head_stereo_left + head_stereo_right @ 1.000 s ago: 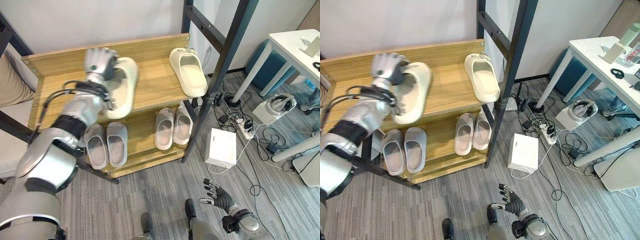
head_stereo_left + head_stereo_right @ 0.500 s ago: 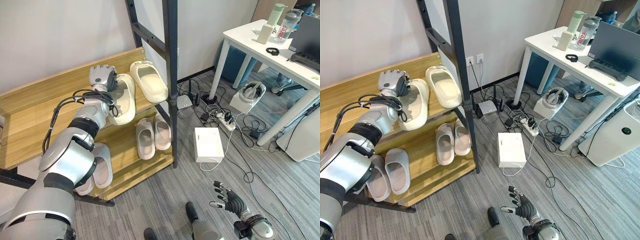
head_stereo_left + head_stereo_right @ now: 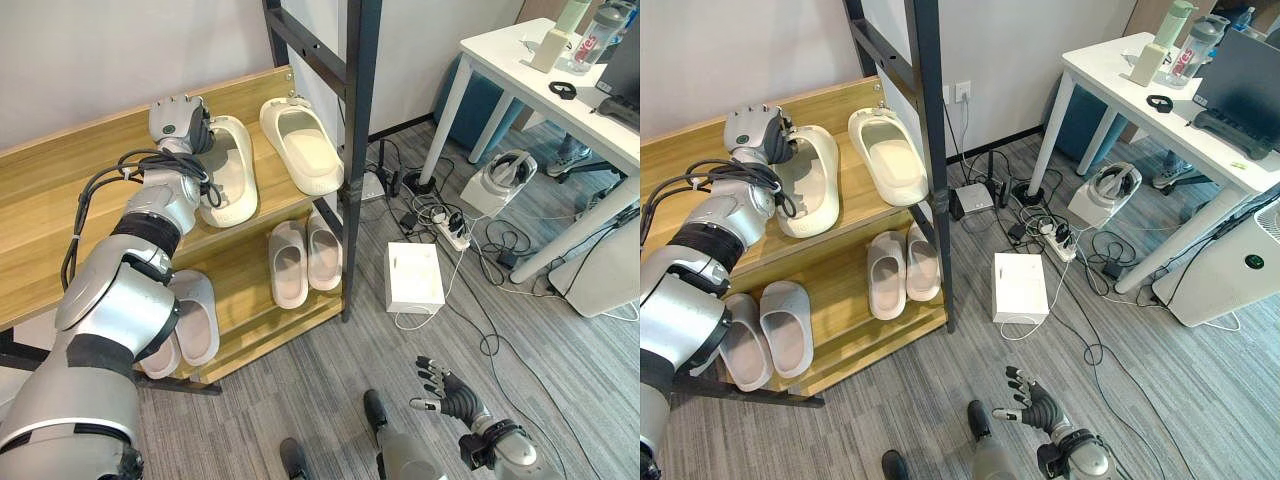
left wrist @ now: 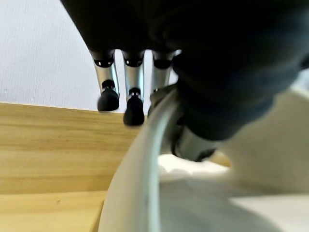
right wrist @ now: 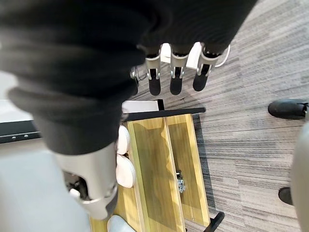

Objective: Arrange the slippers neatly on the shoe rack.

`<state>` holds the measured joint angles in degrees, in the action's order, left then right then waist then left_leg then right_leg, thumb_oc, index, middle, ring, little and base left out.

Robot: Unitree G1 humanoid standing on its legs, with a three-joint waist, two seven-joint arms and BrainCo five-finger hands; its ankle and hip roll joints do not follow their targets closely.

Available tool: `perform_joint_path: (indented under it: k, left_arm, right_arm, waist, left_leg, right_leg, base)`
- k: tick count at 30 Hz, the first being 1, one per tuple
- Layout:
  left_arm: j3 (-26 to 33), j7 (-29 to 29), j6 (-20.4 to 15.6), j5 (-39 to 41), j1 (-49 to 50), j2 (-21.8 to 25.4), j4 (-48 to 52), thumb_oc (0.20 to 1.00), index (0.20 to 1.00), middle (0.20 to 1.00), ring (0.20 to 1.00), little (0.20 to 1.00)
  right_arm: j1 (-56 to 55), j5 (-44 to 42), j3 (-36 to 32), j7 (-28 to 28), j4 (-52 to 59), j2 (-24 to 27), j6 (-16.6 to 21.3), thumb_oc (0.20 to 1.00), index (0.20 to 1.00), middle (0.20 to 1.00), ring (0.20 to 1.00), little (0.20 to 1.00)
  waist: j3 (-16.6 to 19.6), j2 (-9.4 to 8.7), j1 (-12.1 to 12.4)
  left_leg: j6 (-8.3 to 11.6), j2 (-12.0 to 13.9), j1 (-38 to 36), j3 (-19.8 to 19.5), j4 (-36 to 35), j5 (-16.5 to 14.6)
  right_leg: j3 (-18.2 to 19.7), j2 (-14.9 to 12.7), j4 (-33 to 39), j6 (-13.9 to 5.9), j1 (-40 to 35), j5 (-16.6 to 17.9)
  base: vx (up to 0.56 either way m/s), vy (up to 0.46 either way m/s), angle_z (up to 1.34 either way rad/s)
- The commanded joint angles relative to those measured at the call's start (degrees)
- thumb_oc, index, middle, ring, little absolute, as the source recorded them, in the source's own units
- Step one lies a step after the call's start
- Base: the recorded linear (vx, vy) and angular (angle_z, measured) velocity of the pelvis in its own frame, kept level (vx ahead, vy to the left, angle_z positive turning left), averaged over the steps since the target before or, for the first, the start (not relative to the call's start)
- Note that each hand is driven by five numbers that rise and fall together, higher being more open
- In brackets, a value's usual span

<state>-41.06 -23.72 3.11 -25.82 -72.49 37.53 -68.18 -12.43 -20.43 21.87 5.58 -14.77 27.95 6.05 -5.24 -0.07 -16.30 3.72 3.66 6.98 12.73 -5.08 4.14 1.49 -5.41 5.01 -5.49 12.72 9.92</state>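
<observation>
Right hand point(image 3: 447, 394) hung low near the floor, fingers spread, nothing in it, same as 1.0 s before. White box point(image 3: 414, 277) lay on the floor beside the shoe rack point(image 3: 40, 215), with a power strip point(image 3: 449, 232) and cables past it.

Lower shelf: grey slipper pair point(image 3: 185, 325) on the robot's left, pale slipper pair point(image 3: 305, 259) on its right, both pairs flat and toes toward the wall. No change there.

Top shelf: cream slipper point(image 3: 228, 172) lay flat on the wood now, sole down, near the second cream slipper point(image 3: 301, 146) but apart from it. 1.0 s before it was raised and tilted off the shelf in the left hand; 0.5 s before it was lower and closer to its mate.

Left hand point(image 3: 175, 118) was at the slipper's wall-side end. In the left wrist view its fingers point(image 4: 107, 85) hung nearly straight past the slipper's rim over the shelf board; thumb was in view inside the rim, but I couldn't tell whether the hand was clamped on it.

White tabletop point(image 3: 548, 84) stood at far right with bottles on it. Camera shifted between frames.
</observation>
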Motion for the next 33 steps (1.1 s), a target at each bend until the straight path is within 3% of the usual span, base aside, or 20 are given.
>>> perform_joint_path:
  k: [1, 4, 14, 17, 18, 19, 22, 26, 32, 33]
  left_arm:
    - [-0.9, -1.6, -0.3, 0.3, -9.0, 0.4, -2.2, 1.000, 1.000, 1.000, 1.000, 1.000]
    - [-0.5, -1.2, -0.9, -0.8, -8.6, -2.6, 3.0, 1.000, 1.000, 1.000, 1.000, 1.000]
    - [2.5, -1.2, -2.3, 1.8, -5.5, -2.7, 8.8, 1.000, 1.000, 1.000, 1.000, 1.000]
    - [10.5, -1.3, -7.0, 14.1, 1.8, -3.0, 16.6, 1.000, 1.000, 1.000, 1.000, 1.000]
    - [16.0, 0.7, -10.3, 25.3, 8.3, -3.5, 23.3, 1.000, 1.000, 1.000, 1.000, 1.000]
    - [16.1, 0.8, -10.3, 25.3, 8.5, -3.4, 23.5, 1.000, 1.000, 1.000, 1.000, 1.000]
    - [22.4, 5.1, -15.4, 44.7, 18.9, -4.7, 30.0, 1.000, 1.000, 1.000, 1.000, 1.000]
    - [23.1, 7.8, -16.3, 54.0, 25.0, -5.9, 35.2, 1.000, 1.000, 1.000, 1.000, 1.000]
    - [19.4, 16.4, -13.9, 72.5, 35.7, -5.5, 44.2, 1.000, 1.000, 1.000, 1.000, 1.000]
    - [19.4, 16.4, -13.9, 72.5, 35.7, -5.5, 44.2, 1.000, 1.000, 1.000, 1.000, 1.000]
  right_arm:
    - [0.0, -1.2, -1.1, 0.2, 1.5, 0.3, 2.4, 1.000, 1.000, 1.000, 1.000, 1.000]
    - [0.8, -0.5, -0.8, 0.2, -0.3, 0.0, 1.8, 1.000, 1.000, 1.000, 1.000, 1.000]
    - [1.6, 0.2, 0.2, 0.5, -2.6, -1.2, 1.3, 1.000, 1.000, 1.000, 1.000, 1.000]
    - [1.3, 1.0, 0.3, 0.4, -4.1, -2.4, 1.1, 1.000, 1.000, 1.000, 1.000, 1.000]
    - [1.3, 1.7, -0.3, 0.1, -5.3, -3.2, 0.8, 1.000, 1.000, 1.000, 1.000, 1.000]
    - [1.3, 1.7, -0.2, 0.1, -5.3, -3.1, 0.8, 1.000, 1.000, 1.000, 1.000, 1.000]
    - [1.2, 2.1, -0.3, 0.0, -5.5, -4.2, 0.3, 1.000, 1.000, 1.000, 1.000, 1.000]
    - [2.0, 2.9, 0.5, -0.3, -6.4, -4.7, -0.3, 1.000, 1.000, 1.000, 1.000, 1.000]
    - [2.6, 3.4, 3.0, 0.4, -6.0, -4.7, -2.3, 1.000, 1.000, 1.000, 1.000, 1.000]
    - [2.6, 3.4, 3.1, 0.4, -6.0, -4.7, -2.3, 1.000, 1.000, 1.000, 1.000, 1.000]
  waist:
    - [-1.8, -0.44, 1.3]
    - [-1.3, 0.05, 2.9]
    - [-0.4, -0.14, 4.6]
    - [-0.1, -0.30, 5.8]
    - [-0.2, -0.34, 6.6]
    - [-0.1, -0.27, 6.5]
    - [0.0, -0.21, 7.4]
    - [0.3, -0.09, 8.2]
    - [1.4, 0.44, 9.4]
    - [1.4, 0.44, 9.4]
  left_leg:
    - [2.26, 2.7, -5.7, -1.1, 0.1, -2.4]
    - [2.18, 2.6, -6.2, -2.5, 0.1, -2.4]
    - [2.17, 2.7, -6.3, -3.8, 0.1, -2.1]
    - [2.10, 2.6, -6.3, -4.5, 0.1, -1.9]
    - [2.07, 2.5, -6.4, -4.9, 0.1, -1.7]
    - [2.07, 2.5, -6.4, -4.9, 0.1, -1.8]
    - [2.15, 2.6, -6.8, -5.5, 0.1, -1.7]
    - [2.16, 2.6, -7.2, -6.2, 0.1, -1.7]
    - [2.11, 2.4, -7.8, -6.6, 0.1, -1.7]
    - [2.11, 2.4, -7.8, -6.7, 0.1, -1.7]
  right_leg:
    - [0.2, -5.1, -0.1, -7.45, -3.9, -3.1]
    - [-1.9, -5.3, 0.0, -7.12, -6.0, -4.0]
    - [-3.4, -5.1, 0.0, -6.74, -7.1, -4.4]
    - [-4.2, -5.1, 0.0, -6.40, -7.7, -4.4]
    - [-4.6, -5.1, 0.0, -6.23, -8.1, -4.5]
    - [-4.7, -5.1, 0.0, -6.23, -8.1, -4.6]
    - [-5.4, -5.1, 0.0, -5.95, -9.0, -4.9]
    - [-6.1, -5.1, 0.0, -5.79, -10.0, -5.1]
    - [-7.0, -5.4, 0.0, -5.81, -11.2, -5.3]
    - [-7.0, -5.4, 0.0, -5.81, -11.2, -5.3]
  base:
    - [0.00, 0.000, 0.00]
    - [0.00, -0.022, 0.22]
    - [-0.02, -0.017, 0.09]
    - [-0.02, -0.018, 0.16]
    - [0.00, 0.000, 0.00]
    - [0.00, 0.000, 0.00]
    - [0.02, 0.003, 0.21]
    - [0.02, 0.000, 0.10]
    - [0.01, 0.012, 0.11]
    - [0.00, 0.000, 0.00]
